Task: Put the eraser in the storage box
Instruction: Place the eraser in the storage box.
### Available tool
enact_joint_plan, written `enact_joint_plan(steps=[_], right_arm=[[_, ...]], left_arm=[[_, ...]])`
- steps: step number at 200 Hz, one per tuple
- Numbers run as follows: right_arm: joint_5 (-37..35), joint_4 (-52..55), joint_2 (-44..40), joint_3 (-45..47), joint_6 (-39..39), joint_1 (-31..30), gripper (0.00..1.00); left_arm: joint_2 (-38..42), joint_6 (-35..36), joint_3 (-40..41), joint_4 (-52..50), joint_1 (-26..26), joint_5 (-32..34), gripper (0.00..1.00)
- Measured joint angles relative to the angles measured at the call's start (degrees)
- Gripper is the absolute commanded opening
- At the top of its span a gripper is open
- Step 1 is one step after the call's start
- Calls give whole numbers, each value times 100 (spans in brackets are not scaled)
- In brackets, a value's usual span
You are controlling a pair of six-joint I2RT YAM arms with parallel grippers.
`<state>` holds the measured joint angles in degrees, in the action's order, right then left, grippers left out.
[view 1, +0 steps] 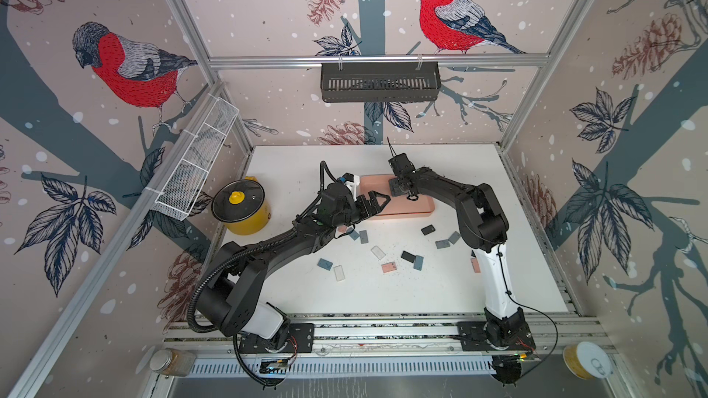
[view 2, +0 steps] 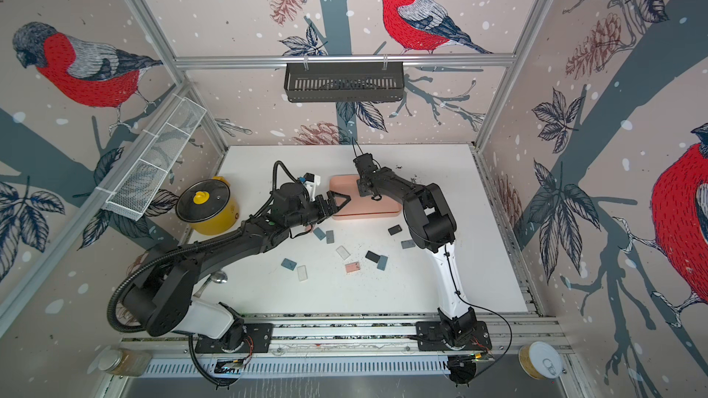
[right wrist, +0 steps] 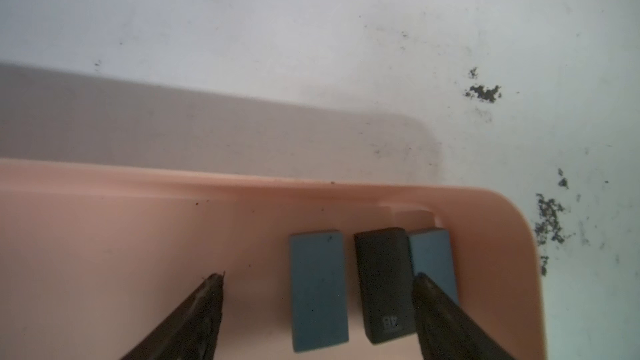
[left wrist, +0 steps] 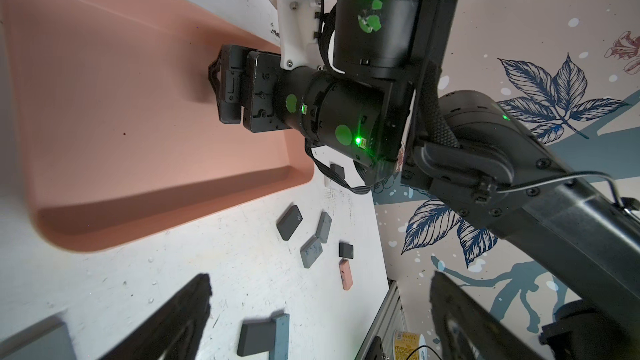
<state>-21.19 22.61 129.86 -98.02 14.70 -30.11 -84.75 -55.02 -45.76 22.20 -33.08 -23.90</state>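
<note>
On the white desk (view 1: 383,292) the storage box (view 1: 419,208) sits toward the far edge. Your right gripper (right wrist: 318,277) hangs inside it, jaws apart and empty. Three erasers (right wrist: 384,282) lie in a corner, so this drop looks done. Lift clear next: the left gripper (left wrist: 320,277), spread and empty, crowds the box's near left corner, and loose erasers (view 1: 408,256) wait mid-desk.

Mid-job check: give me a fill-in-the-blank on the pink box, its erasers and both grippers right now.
In the right wrist view the storage box holds ___ erasers. The eraser between the two blue erasers is ___. The right gripper, over the box, has its jaws ___. The left gripper holds ___.
Missing words: three; black; open; nothing.
</note>
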Motion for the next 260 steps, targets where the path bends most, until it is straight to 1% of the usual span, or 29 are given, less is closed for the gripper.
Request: enact_joint_plan(steps=[54,103,224,260], right_arm=[[-601,0,52,-7,-9,-55,86],[-879,50,57,-7,-9,-46,86],[-1137,68,59,26,-144,9,87],[-1137,48,59,17,-275,2,89]], left_arm=[[0,0,31,2,24,-2,98],[31,0,57,13,24,-2,98],[76,-2,105,20,24,-2,98],[101,0,111,17,24,0,98]])
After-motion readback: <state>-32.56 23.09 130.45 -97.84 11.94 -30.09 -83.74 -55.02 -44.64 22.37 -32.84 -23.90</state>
